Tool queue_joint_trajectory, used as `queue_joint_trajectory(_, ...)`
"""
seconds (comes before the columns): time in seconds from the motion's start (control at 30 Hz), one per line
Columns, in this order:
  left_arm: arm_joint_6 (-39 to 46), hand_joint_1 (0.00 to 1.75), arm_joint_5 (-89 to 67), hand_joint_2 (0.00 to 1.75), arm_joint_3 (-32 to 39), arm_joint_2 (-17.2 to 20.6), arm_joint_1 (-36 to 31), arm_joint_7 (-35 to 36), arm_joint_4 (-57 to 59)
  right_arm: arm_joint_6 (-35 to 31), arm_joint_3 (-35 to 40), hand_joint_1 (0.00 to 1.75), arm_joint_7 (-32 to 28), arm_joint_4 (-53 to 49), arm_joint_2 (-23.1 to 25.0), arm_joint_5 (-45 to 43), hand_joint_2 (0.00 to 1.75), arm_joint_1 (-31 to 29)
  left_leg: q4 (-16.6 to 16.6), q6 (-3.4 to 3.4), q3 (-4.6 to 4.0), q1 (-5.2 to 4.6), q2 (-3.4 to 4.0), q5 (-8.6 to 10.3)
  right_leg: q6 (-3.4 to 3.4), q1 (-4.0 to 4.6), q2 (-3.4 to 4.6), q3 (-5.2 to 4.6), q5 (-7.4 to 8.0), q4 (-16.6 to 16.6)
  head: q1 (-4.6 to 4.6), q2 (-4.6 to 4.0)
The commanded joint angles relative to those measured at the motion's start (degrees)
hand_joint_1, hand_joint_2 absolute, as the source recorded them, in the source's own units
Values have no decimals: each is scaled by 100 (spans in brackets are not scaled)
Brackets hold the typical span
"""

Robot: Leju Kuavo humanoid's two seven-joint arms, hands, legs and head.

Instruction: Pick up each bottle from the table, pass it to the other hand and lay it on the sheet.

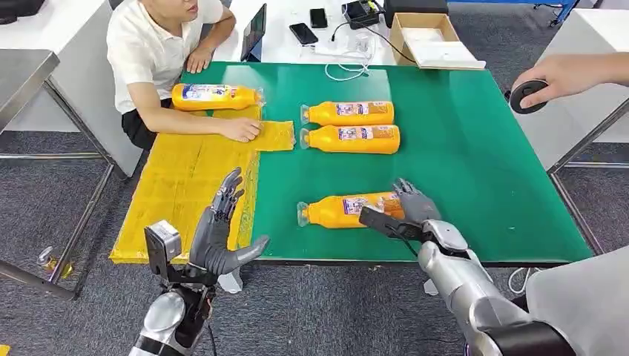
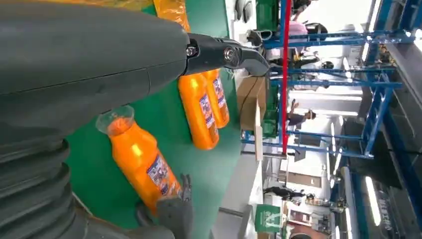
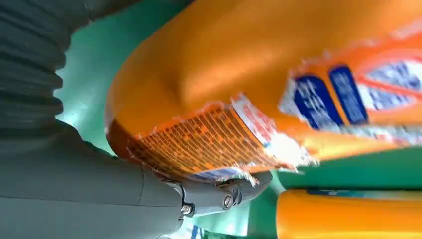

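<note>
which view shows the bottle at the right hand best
The head view: the near bottle lies whole on the green table with the right hand at its base. The left wrist view shows it larger, but with its base end hidden behind the right hand; the right wrist view shows a close, blurred part of it.

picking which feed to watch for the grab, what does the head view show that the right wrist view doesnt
Head view alone: the yellow sheet with one bottle laid at its far end, a person's hand pressing on the sheet, and the left hand open above the sheet's near edge. Right wrist view alone: a close look at the nearest bottle's printed text label above a right-hand finger. Both: the nearest bottle, the right hand at its base end, and the green table.
</note>
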Motion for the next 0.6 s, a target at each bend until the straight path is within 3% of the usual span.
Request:
queue_joint_trajectory(0.03, -226, 0, -9, 175, -311, 218, -414, -146, 439, -201, 240, 175, -394, 527, 3, 25, 175, -121, -6, -8, 9, -1, 3, 0, -12, 1, -3, 8, -1, -2, 0, 0)
queue_joint_trajectory(0.33, -264, 0, -18, 175, -319, 213, -466, -181, 507, -325, 212, 175, -629, 524, 17, -8, 175, -58, -8, -8, 11, 1, 1, 0, -8, 3, -9, 11, -1, -4, 0, 0)
queue_joint_trajectory(0.6, -387, 0, 63, 175, -318, 199, -513, -126, 628, -54, 100, 175, -817, 567, -24, -104, 175, 80, -8, -7, 7, 3, 1, 0, -6, 4, -8, 9, 1, -7, 0, 0)
